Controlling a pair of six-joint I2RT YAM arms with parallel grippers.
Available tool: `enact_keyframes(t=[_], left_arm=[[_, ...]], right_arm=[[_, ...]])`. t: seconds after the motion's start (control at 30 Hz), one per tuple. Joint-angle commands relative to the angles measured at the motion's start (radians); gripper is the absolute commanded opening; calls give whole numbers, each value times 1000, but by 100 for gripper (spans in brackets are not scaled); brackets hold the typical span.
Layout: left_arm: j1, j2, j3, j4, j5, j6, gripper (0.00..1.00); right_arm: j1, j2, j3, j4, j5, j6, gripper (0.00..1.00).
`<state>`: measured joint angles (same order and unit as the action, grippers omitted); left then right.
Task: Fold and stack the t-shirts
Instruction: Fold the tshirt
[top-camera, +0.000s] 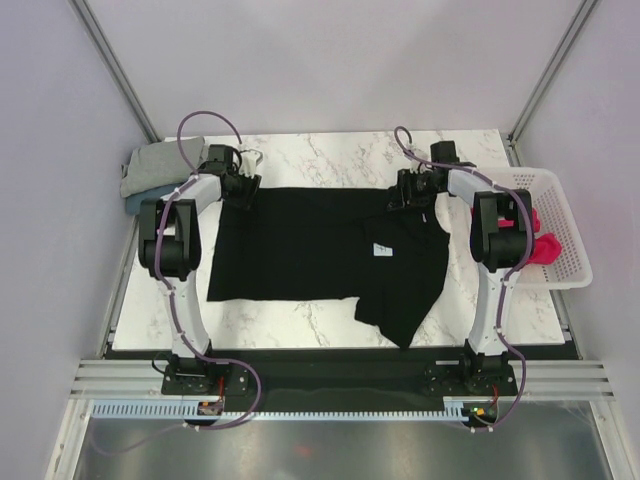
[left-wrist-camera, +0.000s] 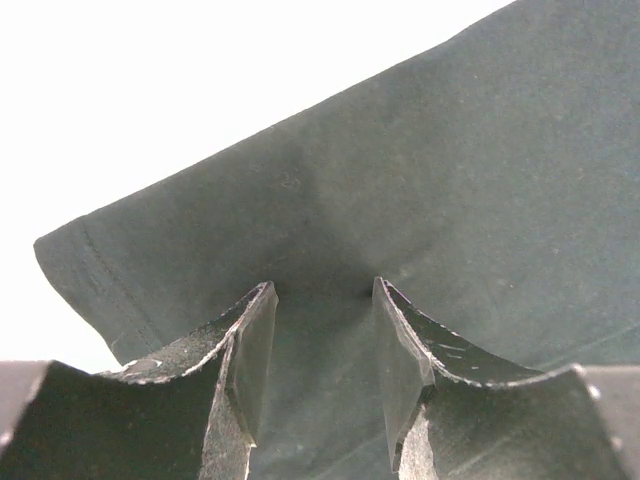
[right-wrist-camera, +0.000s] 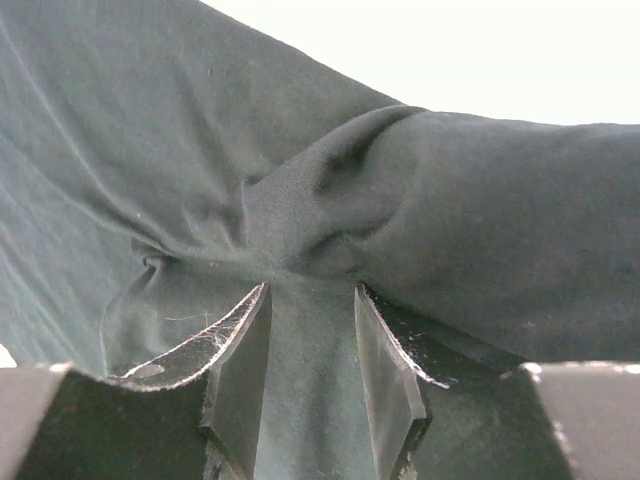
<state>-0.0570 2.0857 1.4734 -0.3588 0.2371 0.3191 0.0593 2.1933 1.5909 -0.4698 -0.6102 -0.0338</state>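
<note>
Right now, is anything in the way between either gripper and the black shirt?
Nothing visible. The left gripper and the right gripper are both down on the far edge of the black t-shirt, with cloth lying between their open fingers. The white basket sits off to the right, apart from the shirt.

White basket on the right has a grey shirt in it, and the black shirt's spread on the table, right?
No: the top view shows a pink-red shirt in the white basket, not grey. The black shirt is spread on the table.
</note>
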Motion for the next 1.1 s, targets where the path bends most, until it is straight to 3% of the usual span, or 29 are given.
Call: enact_keyframes(t=[0.0, 0.3, 0.47, 0.77, 1.07], left_arm=[[6, 75, 116, -72, -16, -40, 52], [8, 247, 407, -169, -18, -72, 52], [8, 281, 507, -197, -4, -81, 51], [5, -71, 226, -118, 79, -107, 52], [5, -150, 12, -175, 232, -132, 52]], right_arm=[[-30, 83, 91, 22, 108, 29, 48], [-53, 239, 357, -113, 141, 17, 49], [-55, 185, 351, -132, 86, 25, 49], [-119, -168, 98, -73, 98, 22, 49], [-124, -253, -74, -107, 101, -3, 49]])
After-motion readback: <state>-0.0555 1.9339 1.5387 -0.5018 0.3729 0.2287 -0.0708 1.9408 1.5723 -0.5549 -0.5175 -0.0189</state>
